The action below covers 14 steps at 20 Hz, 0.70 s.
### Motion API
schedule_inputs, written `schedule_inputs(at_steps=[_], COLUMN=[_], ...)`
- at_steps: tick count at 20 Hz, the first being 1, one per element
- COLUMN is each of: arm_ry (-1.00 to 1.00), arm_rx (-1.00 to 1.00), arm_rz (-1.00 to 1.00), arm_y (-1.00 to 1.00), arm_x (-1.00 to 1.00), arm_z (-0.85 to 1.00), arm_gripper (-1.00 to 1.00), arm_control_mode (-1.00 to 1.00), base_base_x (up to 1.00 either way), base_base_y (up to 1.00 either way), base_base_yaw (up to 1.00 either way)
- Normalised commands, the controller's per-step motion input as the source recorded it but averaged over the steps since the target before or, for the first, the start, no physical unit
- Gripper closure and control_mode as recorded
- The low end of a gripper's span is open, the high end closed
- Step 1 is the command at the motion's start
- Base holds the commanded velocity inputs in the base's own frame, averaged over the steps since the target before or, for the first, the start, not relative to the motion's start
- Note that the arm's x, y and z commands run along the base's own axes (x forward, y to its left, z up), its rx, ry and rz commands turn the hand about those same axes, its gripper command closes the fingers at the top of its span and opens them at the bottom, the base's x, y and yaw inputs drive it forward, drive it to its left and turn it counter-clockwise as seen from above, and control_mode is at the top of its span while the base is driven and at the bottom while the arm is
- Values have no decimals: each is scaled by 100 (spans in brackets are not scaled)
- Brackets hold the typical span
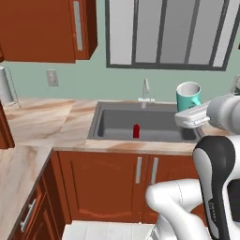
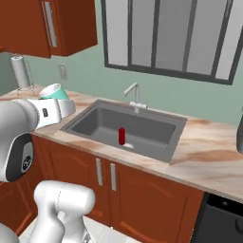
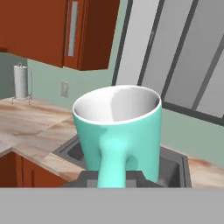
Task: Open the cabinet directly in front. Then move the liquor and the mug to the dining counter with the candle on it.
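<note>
Mug [image 3: 117, 131], teal with a white inside, sits upright in the gripper [image 3: 113, 178], whose jaws are clamped on its handle. It is carried in the air in front of the far right corner of the sink [image 1: 112, 123], as the left base view shows it [image 1: 188, 95]; in the right base view the mug [image 2: 54, 92] shows over the sink's near left corner. A small red bottle [image 1: 136, 131] stands upright on the sink floor near its middle. The cabinet [image 1: 47, 29] hangs on the wall up and to the left, its door with the silver bar handle [image 1: 78, 25] shut. A paper towel roll [image 2: 20, 71] stands at the far left of the marble worktop [image 2: 209, 152].
</note>
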Motion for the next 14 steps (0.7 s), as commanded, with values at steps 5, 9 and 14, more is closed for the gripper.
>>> schedule_inputs(at_steps=[5, 9, 14], arm_ry=[0, 0, 0], arm_rx=[0, 0, 0], arm_rz=[0, 0, 0], arm_y=[0, 0, 0], arm_x=[0, 0, 0], arm_z=[0, 0, 0], arm_gripper=[100, 100, 100], arm_control_mode=[100, 100, 100], base_base_x=[-24, -19, -19], base_base_y=[0, 0, 0], base_base_yaw=[-32, -33, -33])
